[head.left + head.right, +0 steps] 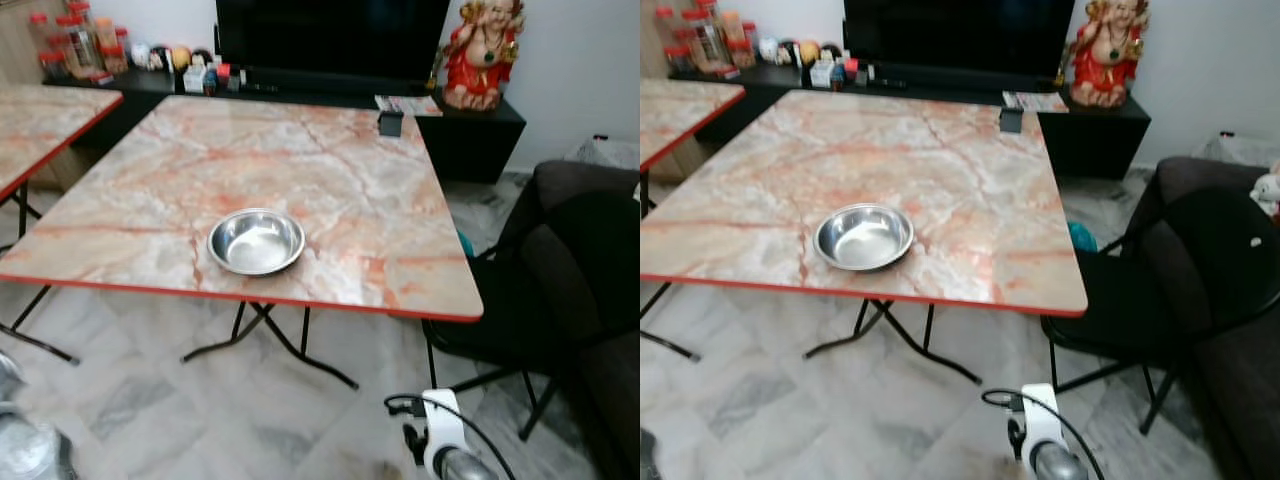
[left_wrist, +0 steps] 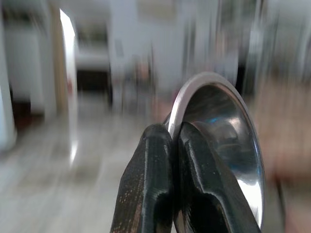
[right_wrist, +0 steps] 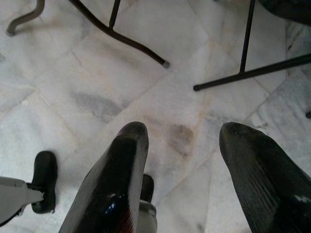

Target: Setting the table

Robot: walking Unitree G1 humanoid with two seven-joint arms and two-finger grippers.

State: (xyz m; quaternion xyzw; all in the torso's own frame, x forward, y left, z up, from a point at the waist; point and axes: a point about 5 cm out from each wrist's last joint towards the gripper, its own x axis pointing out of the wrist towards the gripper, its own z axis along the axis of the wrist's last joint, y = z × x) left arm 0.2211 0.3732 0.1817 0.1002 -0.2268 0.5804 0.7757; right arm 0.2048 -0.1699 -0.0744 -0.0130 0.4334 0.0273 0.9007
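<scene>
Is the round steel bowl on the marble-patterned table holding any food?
No, the round steel bowl near the front edge of the marble-patterned table shows only its bare shiny inside.

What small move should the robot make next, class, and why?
Probably swing the left tool across to over the marble table: it is shut on the rim of a second steel bowl, and one steel bowl already sits near the table's front edge. The right tool hangs open above the floor.

Marble-patterned table (image 1: 330,170) with red edge filling the frame's centre, steel bowl (image 1: 256,241) on it near the lower edge, small dark object (image 1: 390,123), perhaps a holder, at its upper right edge
</scene>
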